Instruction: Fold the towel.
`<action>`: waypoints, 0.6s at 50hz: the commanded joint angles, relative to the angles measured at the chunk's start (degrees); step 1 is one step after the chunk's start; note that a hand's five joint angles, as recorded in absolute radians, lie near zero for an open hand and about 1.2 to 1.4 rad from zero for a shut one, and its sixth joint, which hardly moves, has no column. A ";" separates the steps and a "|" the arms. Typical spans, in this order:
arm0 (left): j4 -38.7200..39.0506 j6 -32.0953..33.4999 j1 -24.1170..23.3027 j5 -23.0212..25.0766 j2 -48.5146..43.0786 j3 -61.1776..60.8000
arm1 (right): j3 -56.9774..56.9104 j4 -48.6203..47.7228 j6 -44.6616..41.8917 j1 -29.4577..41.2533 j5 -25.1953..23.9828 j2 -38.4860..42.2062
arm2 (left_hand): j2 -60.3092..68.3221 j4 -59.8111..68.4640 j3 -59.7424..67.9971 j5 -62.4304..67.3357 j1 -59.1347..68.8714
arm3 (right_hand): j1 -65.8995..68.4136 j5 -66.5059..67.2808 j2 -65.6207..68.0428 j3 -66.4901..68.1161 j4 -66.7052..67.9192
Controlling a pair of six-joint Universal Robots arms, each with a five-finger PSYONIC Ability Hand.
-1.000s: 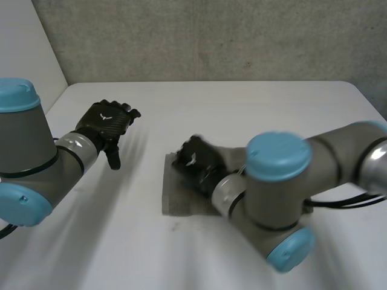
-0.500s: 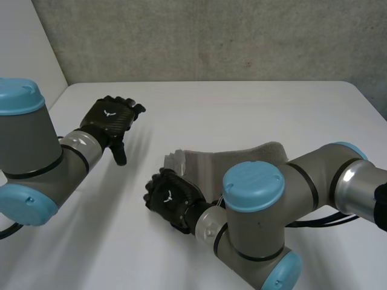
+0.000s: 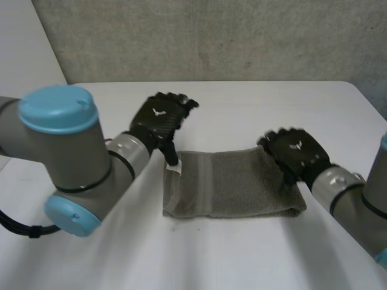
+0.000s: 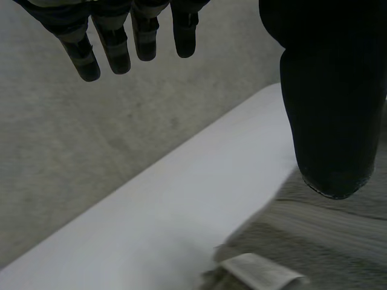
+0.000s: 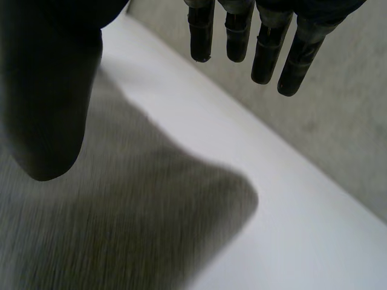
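A grey towel (image 3: 233, 188) lies folded into a long strip in the middle of the white table (image 3: 242, 103), with a small white label (image 3: 175, 170) at its far left corner. My left hand (image 3: 160, 118) hovers open just behind that corner, its thumb pointing down at the label. In the left wrist view the thumb (image 4: 329, 109) hangs over the towel (image 4: 332, 241) and label (image 4: 257, 272), apart from both. My right hand (image 3: 297, 151) is open over the towel's right end. In its wrist view the straight fingers (image 5: 260, 42) and thumb (image 5: 48, 90) stand above the towel (image 5: 121, 229), holding nothing.
A grey wall (image 3: 211, 36) rises behind the table's far edge. Bare table top lies in front of the towel (image 3: 181, 254) and behind it. My left arm's elbow (image 3: 66, 163) stands left of the towel.
My right hand let go, opened and swung from the towel's left end across to its right end. My left hand moved right, to the towel's far left corner. The towel now lies flat.
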 commanded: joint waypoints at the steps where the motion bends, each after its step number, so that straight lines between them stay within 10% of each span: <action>1: 0.25 0.03 -2.68 -1.25 -3.75 -0.17 | 7.87 -1.30 -9.33 -5.05 -0.38 1.71 | 0.87 0.86 0.72 -1.52 0.50 | 3.55 3.55 2.84 3.16 2.30; 12: 0.07 -0.14 -1.54 -2.92 -1.39 -2.89 | 5.87 -2.44 -12.42 -6.03 0.32 5.85 | 0.87 0.86 0.72 -1.52 0.50 | 66.20 66.21 65.50 65.81 64.96; 19: 0.16 -0.14 1.54 -2.92 2.84 -6.32 | -0.38 -2.53 -11.89 -3.21 2.08 4.27 | 0.71 0.69 0.56 -1.69 0.33 | 66.43 66.43 65.73 66.04 65.18; 30: 0.25 -0.05 7.42 -3.89 8.64 -12.39 | -19.19 2.83 -17.17 24.47 6.30 14.20 | 0.71 0.69 0.56 -1.69 0.33 | 66.43 66.43 65.73 66.04 65.18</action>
